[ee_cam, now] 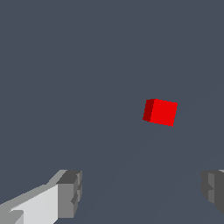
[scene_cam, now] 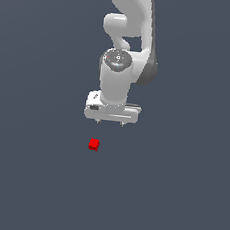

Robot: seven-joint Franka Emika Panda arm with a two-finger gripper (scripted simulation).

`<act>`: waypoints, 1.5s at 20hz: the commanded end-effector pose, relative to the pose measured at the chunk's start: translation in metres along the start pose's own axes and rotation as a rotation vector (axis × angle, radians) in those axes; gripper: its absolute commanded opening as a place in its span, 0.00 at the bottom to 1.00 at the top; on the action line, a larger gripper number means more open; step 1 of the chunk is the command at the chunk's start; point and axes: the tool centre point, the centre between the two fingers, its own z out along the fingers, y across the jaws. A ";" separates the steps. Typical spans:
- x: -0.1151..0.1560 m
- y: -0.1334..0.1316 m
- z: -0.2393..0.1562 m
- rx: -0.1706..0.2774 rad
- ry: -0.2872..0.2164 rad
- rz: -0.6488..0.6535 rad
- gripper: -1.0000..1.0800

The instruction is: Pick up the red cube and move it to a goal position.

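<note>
The red cube (scene_cam: 94,144) is a tiny bright red block lying on the dark grey floor. It sits in front of the white gripper (scene_cam: 110,123), slightly toward the exterior view's left. The gripper hangs from the white arm, pointing down, apart from the cube. In the wrist view the cube (ee_cam: 160,112) lies ahead of the gripper (ee_cam: 142,192), outside the gap between the two grey fingertips (ee_cam: 70,192). The jaws stand wide apart and hold nothing.
The white Franka arm (scene_cam: 127,38) rises behind the gripper. A plain dark grey floor (scene_cam: 179,194) surrounds the cube on all sides.
</note>
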 end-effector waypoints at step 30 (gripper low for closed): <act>0.044 0.064 0.137 0.034 0.030 0.185 0.96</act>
